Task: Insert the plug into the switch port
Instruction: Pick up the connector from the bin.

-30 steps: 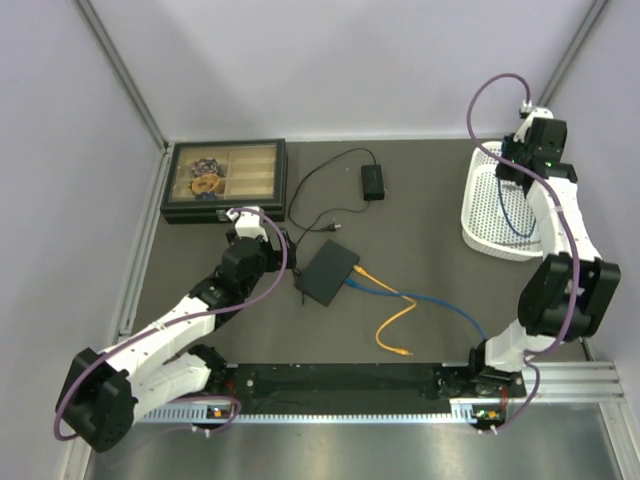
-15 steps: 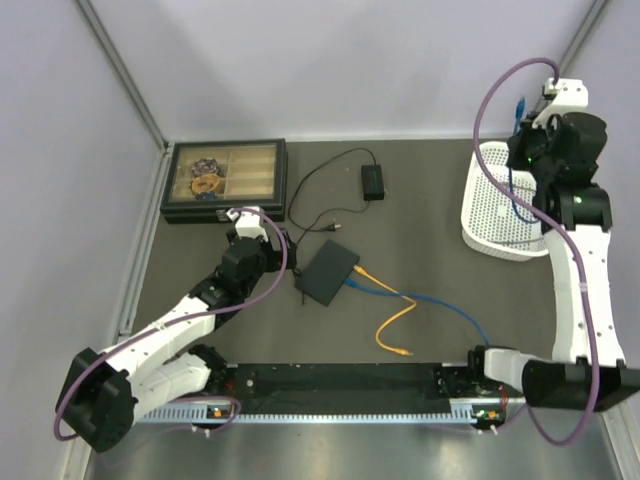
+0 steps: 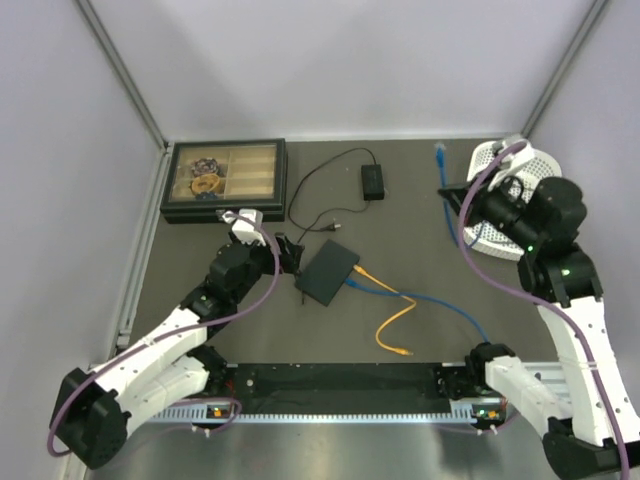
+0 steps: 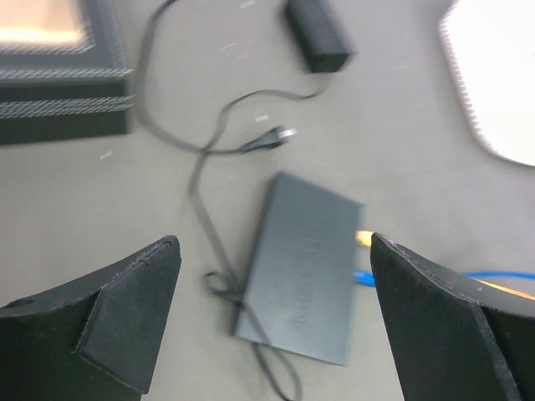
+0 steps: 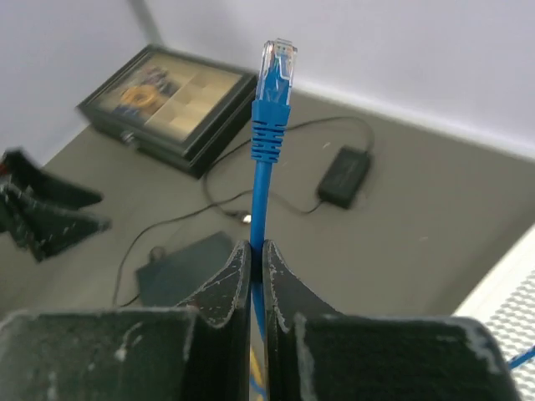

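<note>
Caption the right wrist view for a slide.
Right gripper shut on a blue network cable, clear plug pointing up, dark grey switch box beyond.

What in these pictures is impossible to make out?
- Which sockets on the switch are free: too small from above, blurred in the left wrist view.
- The cable between the fingers: swallowed by the right gripper in its wrist view.
- The basket: mostly covered by the right arm from above.
- The case contents: too small from above.
</note>
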You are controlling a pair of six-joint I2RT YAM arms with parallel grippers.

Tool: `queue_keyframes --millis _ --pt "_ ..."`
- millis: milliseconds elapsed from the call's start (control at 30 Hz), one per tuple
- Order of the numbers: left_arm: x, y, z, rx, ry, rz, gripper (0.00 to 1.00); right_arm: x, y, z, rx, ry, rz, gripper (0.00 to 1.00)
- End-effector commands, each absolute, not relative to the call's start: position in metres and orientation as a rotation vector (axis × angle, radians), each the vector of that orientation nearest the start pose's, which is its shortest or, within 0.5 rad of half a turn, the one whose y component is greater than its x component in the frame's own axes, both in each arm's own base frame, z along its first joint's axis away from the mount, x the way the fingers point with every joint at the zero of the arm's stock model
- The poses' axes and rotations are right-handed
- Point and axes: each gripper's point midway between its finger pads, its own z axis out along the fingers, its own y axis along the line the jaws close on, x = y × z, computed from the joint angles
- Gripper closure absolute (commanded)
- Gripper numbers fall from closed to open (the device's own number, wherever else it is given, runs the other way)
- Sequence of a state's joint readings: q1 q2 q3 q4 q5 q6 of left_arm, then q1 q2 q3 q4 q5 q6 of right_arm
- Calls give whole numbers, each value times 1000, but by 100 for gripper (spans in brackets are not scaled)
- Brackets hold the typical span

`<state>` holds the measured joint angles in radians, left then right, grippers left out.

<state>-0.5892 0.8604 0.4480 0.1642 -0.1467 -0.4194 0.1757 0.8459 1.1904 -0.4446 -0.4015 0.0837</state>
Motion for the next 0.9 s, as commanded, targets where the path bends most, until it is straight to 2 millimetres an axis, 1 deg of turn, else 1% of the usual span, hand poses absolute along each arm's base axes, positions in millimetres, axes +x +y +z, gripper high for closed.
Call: queue_keyframes --millis 0,33,67,100,133,167,200,233,267,300,333,367,400,433,467,500,567,633,667,700,733,800,833,867 --pt "261 -202 221 160 1685 -803 1 243 156 358 -486 1611 738 100" --pt "256 -204 229 178 1662 -832 1 238 159 358 -504 1580 750 100" --pt "249 -211 232 220 1653 -880 1 235 163 349 -526 1584 767 100" --pt "244 -214 237 237 1641 -910 1 232 168 330 -551 1609 787 100" --pt "240 -217 241 257 1631 -938 1 230 170 321 -573 1615 789 100" --pt "235 -221 242 281 1630 -969 1 228 173 318 -595 1595 788 100" --pt "228 -227 247 308 1631 -1023 1 227 175 299 -624 1614 780 100" --pt "225 -231 246 314 1644 -1052 1 224 183 290 -649 1618 788 100" --pt "223 -234 247 322 1648 -1077 1 223 186 285 -668 1605 786 100" --pt "217 -239 251 324 1658 -1131 1 223 189 268 -690 1624 769 100" --pt "216 -242 249 320 1675 -1156 1 219 197 260 -720 1621 776 100" --pt "215 -244 250 312 1684 -1179 1 218 200 254 -732 1620 768 100" --pt "213 -247 254 291 1690 -1227 1 221 202 240 -740 1625 741 100" --pt "213 -250 252 275 1705 -1251 1 216 210 235 -762 1624 752 100" --pt "213 -251 252 259 1712 -1272 1 216 212 229 -783 1621 734 100" --pt "212 -253 253 220 1724 -1313 1 221 212 218 -790 1627 690 100" --pt "215 -255 252 175 1734 -1342 1 214 223 205 -837 1632 682 100" --pt "217 -258 248 111 1764 -1387 1 217 228 196 -847 1619 638 100" --pt "218 -260 251 102 1744 -1407 1 212 235 193 -873 1607 643 100" --pt "218 -261 250 66 1757 -1436 1 212 235 187 -881 1609 619 100" --pt "220 -263 247 50 1770 -1448 1 213 239 186 -885 1594 617 100" --pt "221 -268 250 30 1771 -1488 1 208 245 181 -908 1583 620 100" --pt "223 -270 244 15 1795 -1493 1 208 247 180 -908 1582 612 100" --pt "224 -273 244 8 1801 -1505 1 208 250 177 -916 1585 613 100"
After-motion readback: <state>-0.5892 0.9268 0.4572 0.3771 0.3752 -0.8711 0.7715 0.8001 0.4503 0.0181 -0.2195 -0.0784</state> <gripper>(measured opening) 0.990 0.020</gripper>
